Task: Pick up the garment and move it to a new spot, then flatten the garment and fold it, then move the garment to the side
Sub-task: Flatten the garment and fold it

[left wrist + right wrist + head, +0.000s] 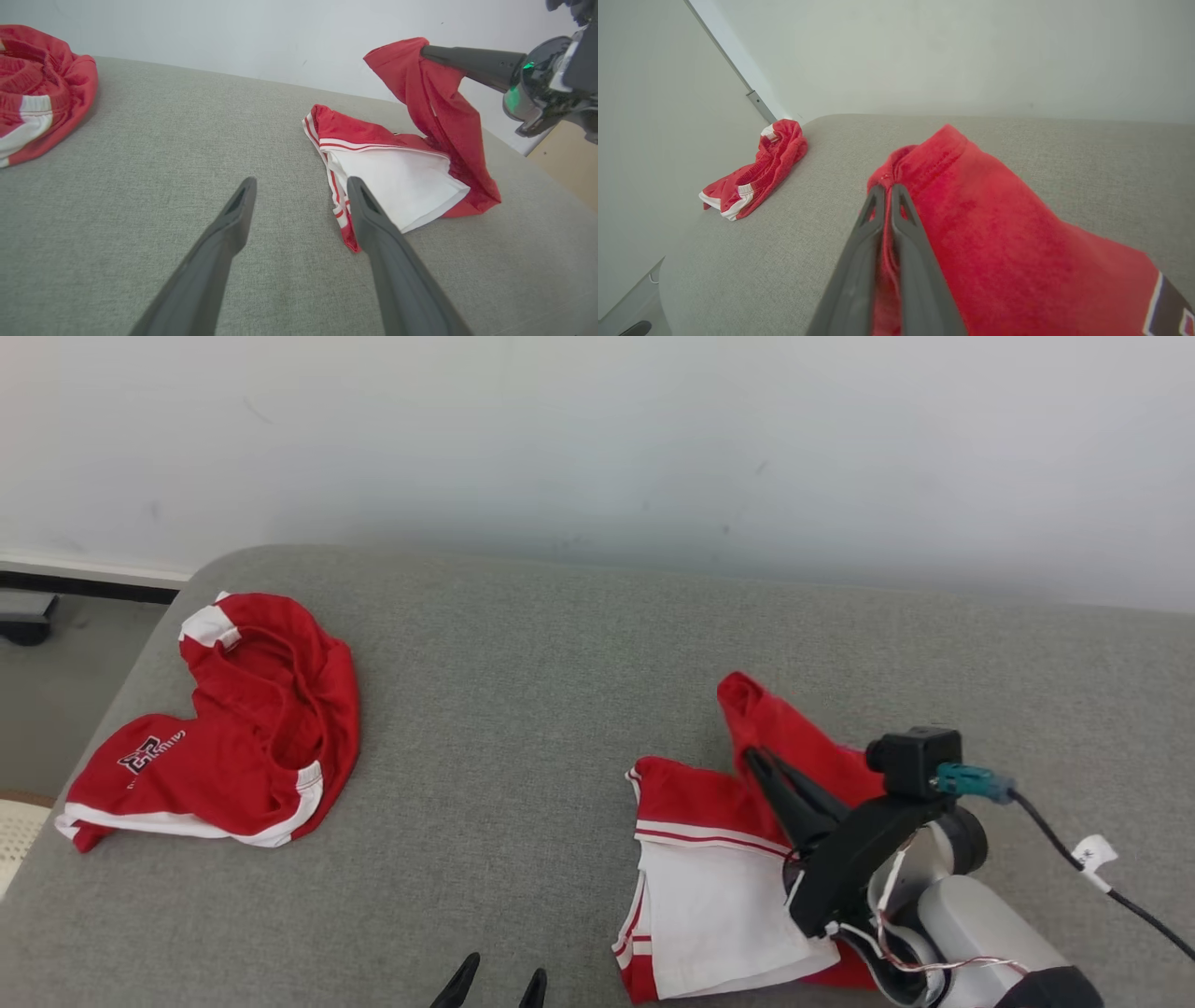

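Note:
A red and white garment (719, 859) lies on the grey cushioned surface (523, 709) at the right front, one red corner lifted off it. My right gripper (752, 758) is shut on that raised corner, and the red cloth (971, 219) drapes over its fingers (906, 233) in the right wrist view. From the left wrist view the garment (397, 172) hangs up to the right gripper (427, 50). My left gripper (299, 186) stands open with nothing in it, low over the surface just left of the garment, and its fingertips (467, 975) show at the head view's bottom edge.
A second red and white garment (233, 728) lies bunched at the far left of the surface, also seen as the bunched garment (756, 168) in the right wrist view. A white wall (597, 439) rises behind. The surface's left edge drops to the floor (56, 681).

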You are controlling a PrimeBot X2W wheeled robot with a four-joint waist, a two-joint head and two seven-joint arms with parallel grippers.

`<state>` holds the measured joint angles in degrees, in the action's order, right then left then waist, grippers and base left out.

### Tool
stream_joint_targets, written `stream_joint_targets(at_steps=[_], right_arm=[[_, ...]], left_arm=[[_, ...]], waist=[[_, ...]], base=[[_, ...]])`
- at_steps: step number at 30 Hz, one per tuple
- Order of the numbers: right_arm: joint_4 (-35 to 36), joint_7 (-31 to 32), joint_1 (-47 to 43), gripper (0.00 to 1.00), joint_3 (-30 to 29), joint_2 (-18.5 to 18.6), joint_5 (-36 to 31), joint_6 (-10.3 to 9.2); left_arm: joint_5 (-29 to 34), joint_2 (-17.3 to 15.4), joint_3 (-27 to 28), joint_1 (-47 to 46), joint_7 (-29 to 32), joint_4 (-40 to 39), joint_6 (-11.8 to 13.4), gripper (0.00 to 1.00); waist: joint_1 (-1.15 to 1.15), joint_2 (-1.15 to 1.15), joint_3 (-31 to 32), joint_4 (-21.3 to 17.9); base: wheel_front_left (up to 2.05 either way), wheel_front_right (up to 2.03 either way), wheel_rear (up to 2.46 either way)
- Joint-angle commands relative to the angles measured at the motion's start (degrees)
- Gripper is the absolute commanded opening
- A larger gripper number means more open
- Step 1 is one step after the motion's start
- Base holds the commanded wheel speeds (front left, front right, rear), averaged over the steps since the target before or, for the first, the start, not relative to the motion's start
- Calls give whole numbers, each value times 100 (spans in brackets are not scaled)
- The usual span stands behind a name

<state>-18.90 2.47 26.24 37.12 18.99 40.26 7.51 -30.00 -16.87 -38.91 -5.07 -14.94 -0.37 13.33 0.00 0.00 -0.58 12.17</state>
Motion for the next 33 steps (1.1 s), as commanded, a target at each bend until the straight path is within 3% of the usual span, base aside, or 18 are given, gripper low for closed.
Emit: stream_joint_targets(at_steps=[1, 7, 24, 25, 26, 33], right_arm=[[-32, 44, -101, 0, 51, -120, -89, -4], [-119, 195, -226, 0, 351, -370, -216, -3], [-486, 316, -305, 0, 1082, -448, -71, -3], [-510, 292, -299, 27, 1086, -454, -48, -3], [-528, 249, -299, 100, 1073, -466, -21, -3], [-432, -235, -207, 100, 983, -470, 69, -3]], left_arm=[[-28, 16, -6, -33, -24, 30, -14, 100], [-27, 25, 28, -45, -26, 90, -42, 100], [36, 87, 65, 5, -30, 144, -99, 100], [40, 96, 68, 4, -30, 147, -100, 100], [45, 105, 70, 4, -31, 149, -100, 100], [80, 120, 132, 47, -28, 155, -72, 100]], waist=[[0, 0, -38, 150], [0, 0, -81, 342], [0, 0, -77, 378], [0, 0, -79, 370], [0, 0, -79, 361], [0, 0, -33, 220]], base=[[0, 0, 0], [0, 0, 0], [0, 0, 0], [0, 0, 0], [0, 0, 0], [0, 0, 0]])
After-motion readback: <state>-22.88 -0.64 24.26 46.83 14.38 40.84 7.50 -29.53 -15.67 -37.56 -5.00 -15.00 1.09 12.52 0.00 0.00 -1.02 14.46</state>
